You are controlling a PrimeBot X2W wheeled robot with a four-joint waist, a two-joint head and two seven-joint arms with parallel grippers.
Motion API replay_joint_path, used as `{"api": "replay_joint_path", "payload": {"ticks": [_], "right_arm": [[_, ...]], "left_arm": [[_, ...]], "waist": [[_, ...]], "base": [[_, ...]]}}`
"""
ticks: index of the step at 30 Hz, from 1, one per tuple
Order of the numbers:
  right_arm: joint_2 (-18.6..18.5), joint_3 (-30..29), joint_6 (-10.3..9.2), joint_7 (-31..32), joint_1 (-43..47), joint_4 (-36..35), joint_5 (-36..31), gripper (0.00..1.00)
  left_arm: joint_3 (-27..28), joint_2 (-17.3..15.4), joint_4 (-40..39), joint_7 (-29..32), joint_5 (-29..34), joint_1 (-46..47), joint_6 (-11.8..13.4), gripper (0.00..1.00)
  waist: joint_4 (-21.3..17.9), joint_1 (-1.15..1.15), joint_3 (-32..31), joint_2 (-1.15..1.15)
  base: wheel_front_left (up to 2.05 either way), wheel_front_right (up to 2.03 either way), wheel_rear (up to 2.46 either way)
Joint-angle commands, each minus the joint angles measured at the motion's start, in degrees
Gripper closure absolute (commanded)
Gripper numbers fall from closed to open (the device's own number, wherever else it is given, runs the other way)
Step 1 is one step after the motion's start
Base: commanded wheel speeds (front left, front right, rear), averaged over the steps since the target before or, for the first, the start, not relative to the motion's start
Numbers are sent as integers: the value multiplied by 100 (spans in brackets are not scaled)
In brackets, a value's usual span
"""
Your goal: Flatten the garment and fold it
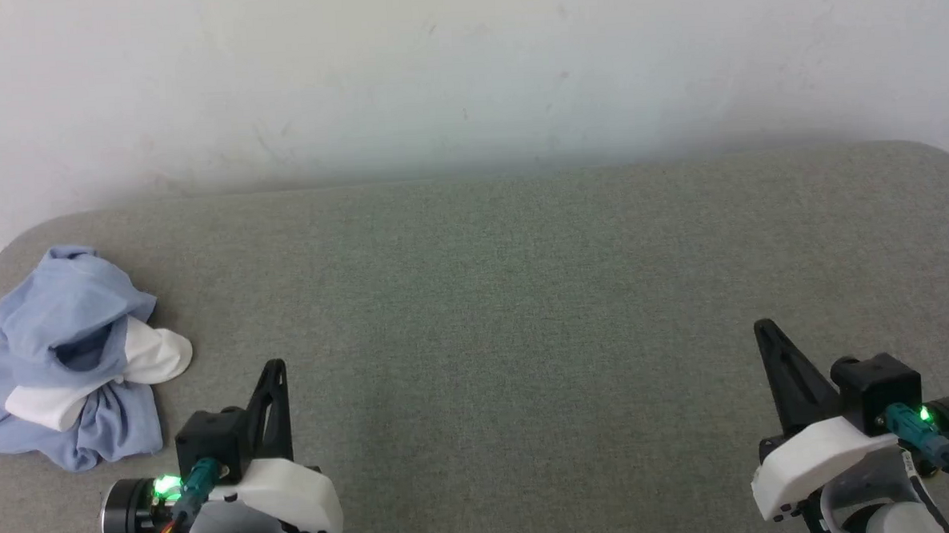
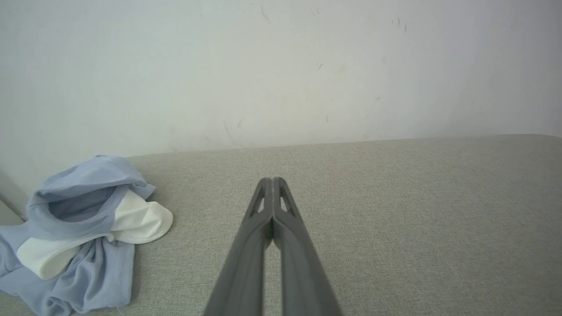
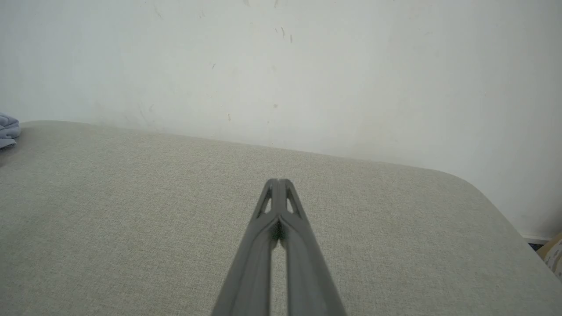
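While the crumpled light blue T-shirt (image 1: 70, 356) lies at nine o'clock on the desk (image 1: 524, 296), the left hand (image 1: 275, 370) and right hand (image 1: 762, 330), both closed and empty, should open, then grip separate hems.

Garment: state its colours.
The garment is light blue with a white part, lying crumpled. It shows best in the left wrist view.

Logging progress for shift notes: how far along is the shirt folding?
Done: nothing; the shirt lies crumpled at the left edge of the grey surface. In hand: nothing; the left gripper and right gripper are shut, empty, apart from it. Left: grasp it, spread it flat, fold it.
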State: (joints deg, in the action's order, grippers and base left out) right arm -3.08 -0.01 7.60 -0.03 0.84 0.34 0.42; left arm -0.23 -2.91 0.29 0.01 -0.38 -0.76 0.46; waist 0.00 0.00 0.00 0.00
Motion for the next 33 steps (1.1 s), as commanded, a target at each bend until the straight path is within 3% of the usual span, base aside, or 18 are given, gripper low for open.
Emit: {"api": "replay_joint_path", "payload": {"ticks": [1,6,7,33], "right_arm": [[21,1,-11,3,-84,-34,-42,100],[21,1,-11,3,-84,-34,-42,100],[0,-1,0,0,0,0,0,0],[-1,-49,-2,-267,-24,68,101,0]], "left_arm": [[23,3,-29,-1,38,76,-46,100],[23,3,-29,-1,38,76,-46,100],[0,0,0,0,0,0,0,0],[-96,1,111,-268,-219,-2,75,0]], "waist": [[0,0,0,0],[0,0,0,0],[0,0,0,0],[42,0,1,0]], "base": [[0,0,0],[0,0,0],[0,0,0],[0,0,0]]}}
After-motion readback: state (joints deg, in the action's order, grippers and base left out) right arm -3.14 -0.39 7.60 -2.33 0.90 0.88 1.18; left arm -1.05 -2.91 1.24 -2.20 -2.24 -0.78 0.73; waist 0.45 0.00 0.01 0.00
